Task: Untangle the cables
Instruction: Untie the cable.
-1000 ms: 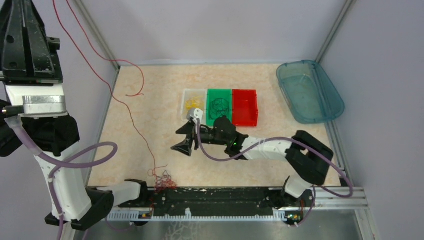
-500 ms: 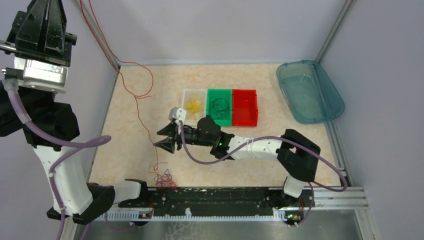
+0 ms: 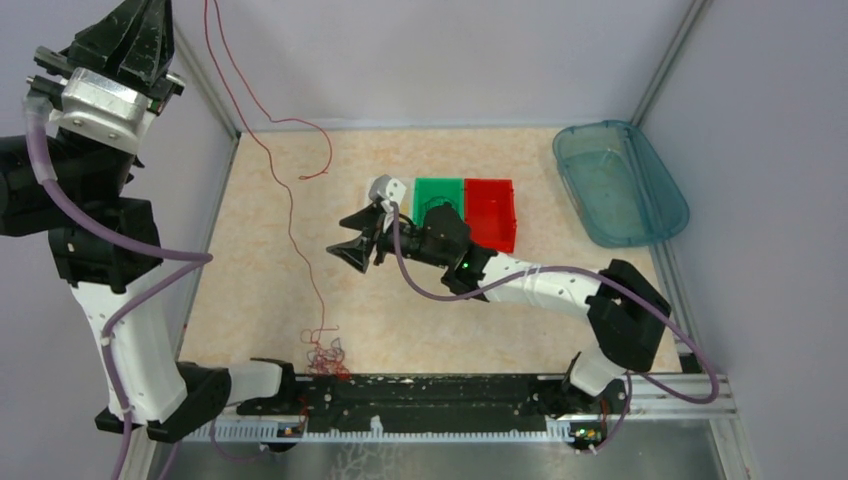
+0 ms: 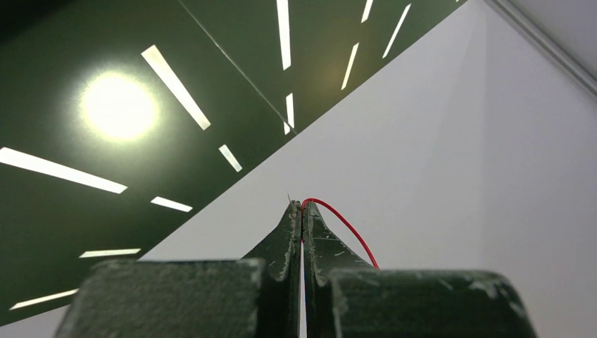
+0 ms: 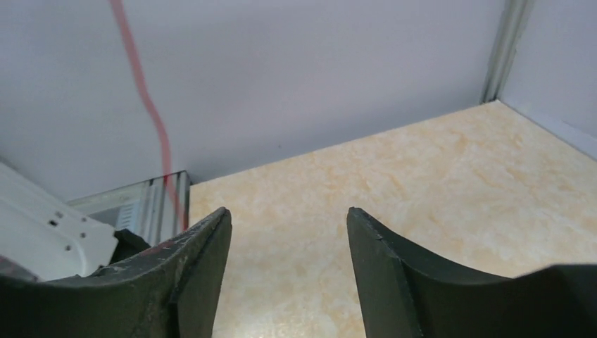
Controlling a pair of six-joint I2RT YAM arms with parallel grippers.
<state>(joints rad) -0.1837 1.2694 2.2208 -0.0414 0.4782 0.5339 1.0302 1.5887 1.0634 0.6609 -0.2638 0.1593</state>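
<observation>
A long thin red cable (image 3: 291, 230) hangs from my left gripper (image 3: 150, 22), which is raised high at the far left and shut on it. In the left wrist view the red cable (image 4: 346, 227) curves out of the closed tips of the left gripper (image 4: 302, 205). The cable loops over the table and runs down to a small red tangle (image 3: 325, 355) by the near edge. My right gripper (image 3: 354, 238) hovers open over the middle of the table, right of the hanging strand and holding nothing. The strand shows blurred (image 5: 149, 113) to the left of the right gripper (image 5: 288, 220).
A green bin (image 3: 437, 193) and a red bin (image 3: 490, 212) stand side by side behind the right arm, which hides part of them. A teal tray (image 3: 640, 225) lies at the far right. Grey walls with metal posts enclose the table.
My left gripper has swung down and to the right, carrying the red cable and dragging its loop right. The right gripper went left, then toward the far side, its jaws a little narrower.
</observation>
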